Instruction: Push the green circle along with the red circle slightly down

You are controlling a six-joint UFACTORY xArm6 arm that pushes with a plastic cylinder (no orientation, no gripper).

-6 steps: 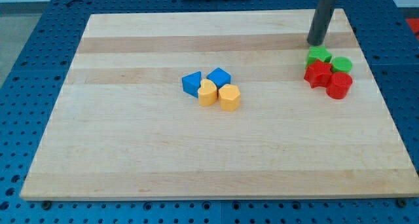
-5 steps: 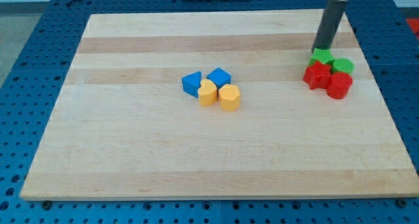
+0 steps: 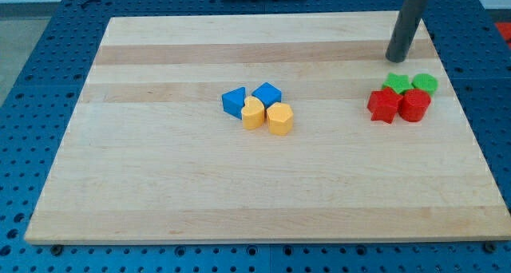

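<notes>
No jaws on our arm, just the rod; nothing to open or close. Our tip (image 3: 397, 60) sits on the counter (image 3: 160, 185) at the far right, clear of every block. Nearest block is the green star (image 3: 395, 84), just nearer the camera than the tip, with a small gap of bare wood between them.

Right-hand cluster, four blocks packed tight:
- green star, far left of the cluster
- green circle (image 3: 425, 84), far right of the cluster, beside the green star
- red star (image 3: 383, 105), near left, touching the green star's front
- red circle (image 3: 414, 105), near right, touching the red star and right up against the green circle's front

So the green circle is right of and slightly nearer than our tip, and the red circle lies directly in front of it.

Second cluster is at mid-counter, well apart to the left:
- blue triangle-ish block (image 3: 234, 101), far left
- blue cube (image 3: 267, 93), far right
- yellow heart-ish block (image 3: 253, 113), near left
- yellow block (image 3: 279, 118), near right; exact shape hard to make out

All four touch or nearly touch.
</notes>
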